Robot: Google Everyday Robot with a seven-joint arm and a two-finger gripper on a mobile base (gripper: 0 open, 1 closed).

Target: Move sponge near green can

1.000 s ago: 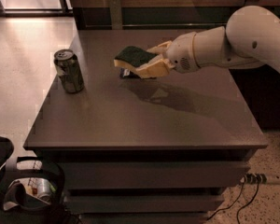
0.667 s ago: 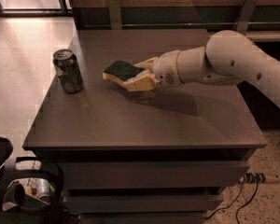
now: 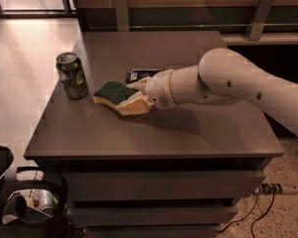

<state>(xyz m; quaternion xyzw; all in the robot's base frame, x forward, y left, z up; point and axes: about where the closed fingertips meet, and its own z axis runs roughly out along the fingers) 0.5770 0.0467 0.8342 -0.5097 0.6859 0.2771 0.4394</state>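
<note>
The sponge (image 3: 114,93), yellow foam with a dark green top, is held low over the grey table (image 3: 139,133), left of centre. My gripper (image 3: 138,97) is shut on the sponge's right end, reaching in from the right on the white arm (image 3: 228,81). The green can (image 3: 72,75) stands upright near the table's left edge, a short gap to the left of the sponge.
A flat dark packet (image 3: 139,75) lies on the table just behind the gripper. A black bin with trash (image 3: 27,202) stands on the floor at the lower left. A power strip and cables (image 3: 270,188) lie on the floor at the right.
The arm has carried the sponge leftward and down toward the table, bringing it close to the green can. The can has not moved.
</note>
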